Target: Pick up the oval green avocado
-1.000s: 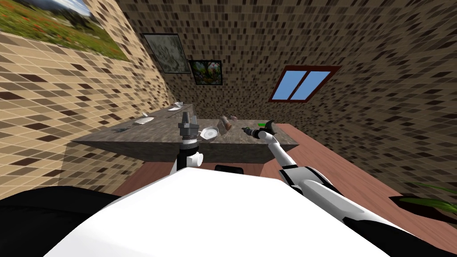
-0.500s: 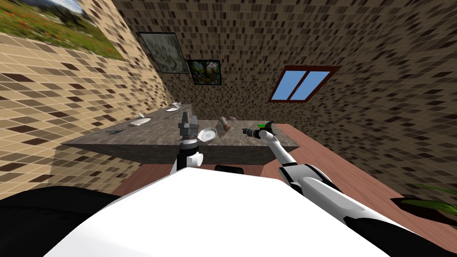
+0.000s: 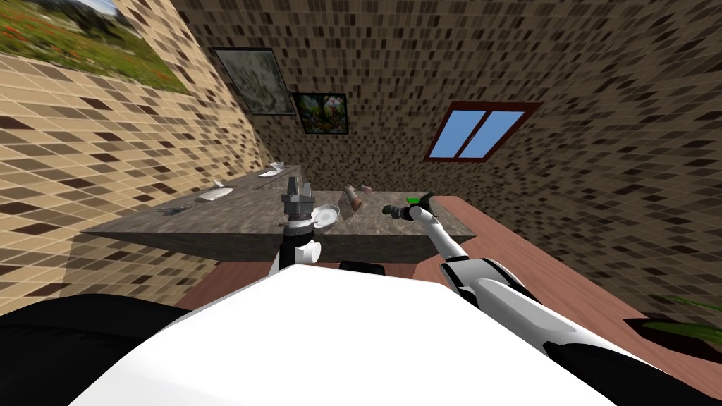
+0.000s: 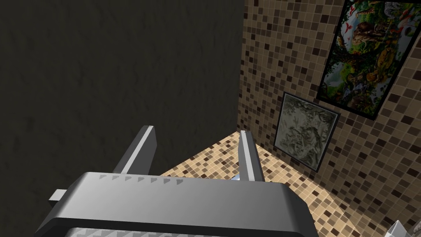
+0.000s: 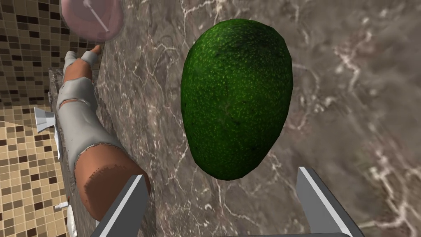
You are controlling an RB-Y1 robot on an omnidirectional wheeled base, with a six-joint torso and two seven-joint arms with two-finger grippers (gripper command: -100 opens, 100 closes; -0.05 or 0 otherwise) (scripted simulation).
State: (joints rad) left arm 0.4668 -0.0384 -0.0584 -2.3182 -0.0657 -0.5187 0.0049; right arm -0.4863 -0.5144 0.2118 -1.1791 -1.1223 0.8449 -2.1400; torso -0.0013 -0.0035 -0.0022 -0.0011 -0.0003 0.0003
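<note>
One dark green pebbled oval avocado (image 5: 236, 98) lies on the brown marbled table (image 5: 349, 82), narrow end facing the right tool (image 5: 222, 175), which is spread wide and not touching it. At the avocado's 9 o'clock in the head view lies one brown grey-wrapped cylinder (image 5: 82, 135), close by a tool finger, with one pink round item (image 5: 90, 16) past it. Left tool (image 4: 197, 129) is also wide, further toward 9 o'clock.

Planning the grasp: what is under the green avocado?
The avocado lies on a brown marbled countertop, ahead of the open right end effector. The patch beneath it is hidden.
</note>
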